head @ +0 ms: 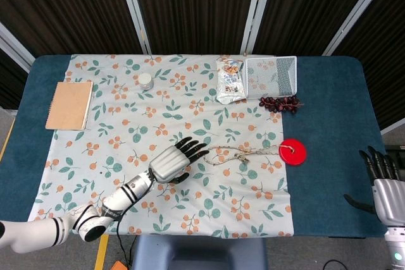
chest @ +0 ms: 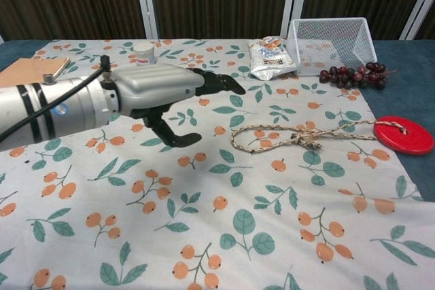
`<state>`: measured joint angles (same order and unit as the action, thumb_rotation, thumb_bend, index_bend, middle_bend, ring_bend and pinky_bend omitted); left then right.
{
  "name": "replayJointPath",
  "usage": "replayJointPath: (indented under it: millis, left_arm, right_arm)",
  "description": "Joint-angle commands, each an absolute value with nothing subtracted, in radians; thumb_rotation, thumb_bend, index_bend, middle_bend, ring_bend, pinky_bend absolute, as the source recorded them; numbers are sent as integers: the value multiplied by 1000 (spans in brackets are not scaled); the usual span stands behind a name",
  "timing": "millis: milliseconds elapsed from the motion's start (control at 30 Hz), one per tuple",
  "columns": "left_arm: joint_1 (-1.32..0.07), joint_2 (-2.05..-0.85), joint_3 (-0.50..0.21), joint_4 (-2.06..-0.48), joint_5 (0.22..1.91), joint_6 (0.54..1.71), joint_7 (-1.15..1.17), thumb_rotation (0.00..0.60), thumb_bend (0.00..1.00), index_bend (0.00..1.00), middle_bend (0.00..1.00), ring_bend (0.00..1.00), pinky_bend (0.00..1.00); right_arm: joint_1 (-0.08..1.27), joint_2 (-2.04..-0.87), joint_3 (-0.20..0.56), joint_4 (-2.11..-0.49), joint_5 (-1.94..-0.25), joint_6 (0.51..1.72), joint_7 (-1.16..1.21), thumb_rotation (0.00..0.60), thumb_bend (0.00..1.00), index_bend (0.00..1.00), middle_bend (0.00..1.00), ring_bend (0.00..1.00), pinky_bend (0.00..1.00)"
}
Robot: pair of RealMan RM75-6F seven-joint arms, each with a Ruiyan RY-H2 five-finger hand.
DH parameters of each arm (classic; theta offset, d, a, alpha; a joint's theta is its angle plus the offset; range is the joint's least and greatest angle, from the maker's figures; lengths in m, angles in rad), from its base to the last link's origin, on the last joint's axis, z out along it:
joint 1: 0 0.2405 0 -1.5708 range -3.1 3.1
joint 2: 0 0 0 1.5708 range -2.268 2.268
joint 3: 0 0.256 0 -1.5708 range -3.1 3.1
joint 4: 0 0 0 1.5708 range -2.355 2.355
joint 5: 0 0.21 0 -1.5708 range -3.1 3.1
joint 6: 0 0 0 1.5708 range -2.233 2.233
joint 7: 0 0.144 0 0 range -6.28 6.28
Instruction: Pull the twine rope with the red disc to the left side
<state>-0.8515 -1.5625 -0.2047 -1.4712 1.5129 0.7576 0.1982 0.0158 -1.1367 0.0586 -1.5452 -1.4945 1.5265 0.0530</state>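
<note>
The twine rope lies in a loop on the floral cloth, its right end tied to the red disc at the cloth's right edge. My left hand hovers open just left of the rope's loop, fingers stretched toward it, not touching it. My right hand hovers open at the table's far right edge, well away from the disc.
At the back stand a white mesh basket, a snack bag and dark grapes. A small jar and a brown notebook sit to the left.
</note>
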Motion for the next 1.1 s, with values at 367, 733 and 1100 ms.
replayJointPath:
  millis: [367,733,1100]
  left_arm:
    - [-1010,-1670,-221,-1336,1382,601,265,600,454,4,0,0,61]
    - [-1080,-1709,-187,-1240,1255,517,329,600,456,46,0,0,60]
    - [-1115,-1697,-139,-1228,1165,518,424,600,457,178,0,0,57]
  right_arm:
    - [11,-1148,64,-1514,-1483,1525,87,600,67,0,0,0,0]
    - [12,-1150,69,-1498,-1472,1515,105,600,67,0,0,0,0]
    - [16,-1157,74,-1488,-1465,1507,108,600,67,0,0,0,0]
